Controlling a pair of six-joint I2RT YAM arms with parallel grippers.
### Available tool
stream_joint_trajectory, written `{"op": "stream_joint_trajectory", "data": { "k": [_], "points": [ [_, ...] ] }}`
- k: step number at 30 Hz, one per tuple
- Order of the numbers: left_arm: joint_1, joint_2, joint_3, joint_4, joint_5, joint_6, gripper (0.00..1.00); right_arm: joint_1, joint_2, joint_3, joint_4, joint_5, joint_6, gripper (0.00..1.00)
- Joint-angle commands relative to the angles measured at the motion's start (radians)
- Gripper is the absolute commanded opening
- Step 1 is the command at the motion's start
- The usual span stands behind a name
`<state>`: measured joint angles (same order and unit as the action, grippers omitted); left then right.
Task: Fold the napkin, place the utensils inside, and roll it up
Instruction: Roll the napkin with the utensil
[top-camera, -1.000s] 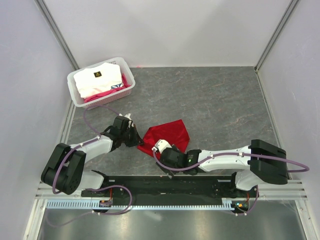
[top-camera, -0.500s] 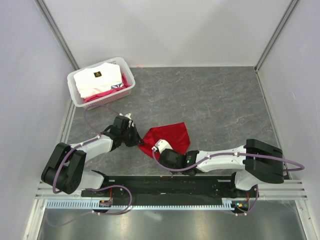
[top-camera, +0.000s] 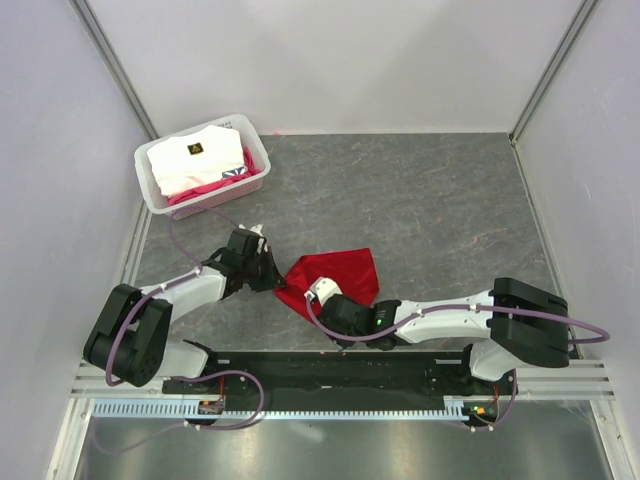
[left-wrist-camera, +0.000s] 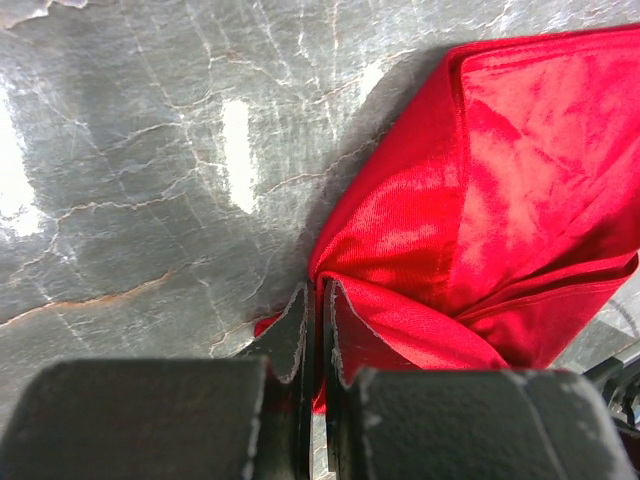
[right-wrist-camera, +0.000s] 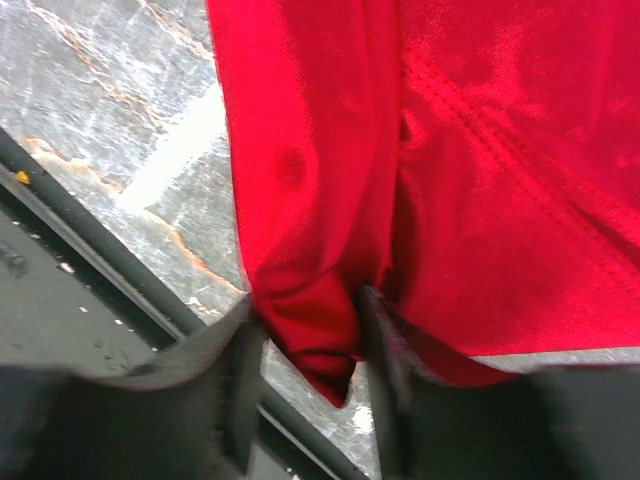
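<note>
Top view: the napkin (top-camera: 340, 272) is crumpled into a rough triangle on the grey table (top-camera: 430, 190). It sits left of centre, close to the black base plate (top-camera: 340, 368). Both arms reach in low to it, left gripper (top-camera: 272, 277) at its left corner, right gripper (top-camera: 318, 293) at its near edge. Neither jaw gap is readable from up there, because the wrist housings cover the tips.

Left wrist view fills that in. The left gripper (left-wrist-camera: 318, 300) has its jaws all but together, clamped on a thin corner of the napkin (left-wrist-camera: 480, 170), with a sliver of red either side of the tips. The rest of the cloth fans away to the right, one hemmed layer folded over another, lying on the table (left-wrist-camera: 140, 150).

Right wrist view: the right gripper (right-wrist-camera: 308, 345) has its jaws moderately apart with a thick bunched fold of the napkin (right-wrist-camera: 480, 140) between them. Both fingers (right-wrist-camera: 240, 370) touch the fold, so it looks gripped, though how firmly I can't tell. Table (right-wrist-camera: 110, 80) shows at upper left. The base plate (right-wrist-camera: 60, 300) edge runs diagonally across the lower left corner.

Surroundings: a white slotted basket (top-camera: 147, 182) sits at the table's far left corner, well apart from the napkin. It holds folded white fabric (top-camera: 195, 155) with pink patterned pieces underneath. The left arm's purple cable (top-camera: 190, 225) loops between basket and arm. Pale enclosure walls stand on three sides.
</note>
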<state>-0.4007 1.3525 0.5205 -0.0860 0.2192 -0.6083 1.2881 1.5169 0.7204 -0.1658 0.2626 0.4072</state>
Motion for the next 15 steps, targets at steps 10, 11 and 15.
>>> {"op": "stream_joint_trajectory", "data": {
  "k": [10, 11, 15],
  "points": [
    [0.0, 0.036, 0.035, -0.06, 0.011, 0.045, 0.02, 0.017, 0.041, 0.279, -0.238, 0.09, -0.096, 0.79],
    [0.0, 0.037, 0.035, -0.06, 0.014, 0.044, 0.02, 0.023, 0.049, 0.299, -0.248, 0.105, -0.126, 0.79],
    [0.0, 0.049, 0.036, -0.06, 0.02, 0.045, 0.02, 0.027, 0.112, 0.366, -0.244, 0.113, -0.192, 0.8]
  ]
}}
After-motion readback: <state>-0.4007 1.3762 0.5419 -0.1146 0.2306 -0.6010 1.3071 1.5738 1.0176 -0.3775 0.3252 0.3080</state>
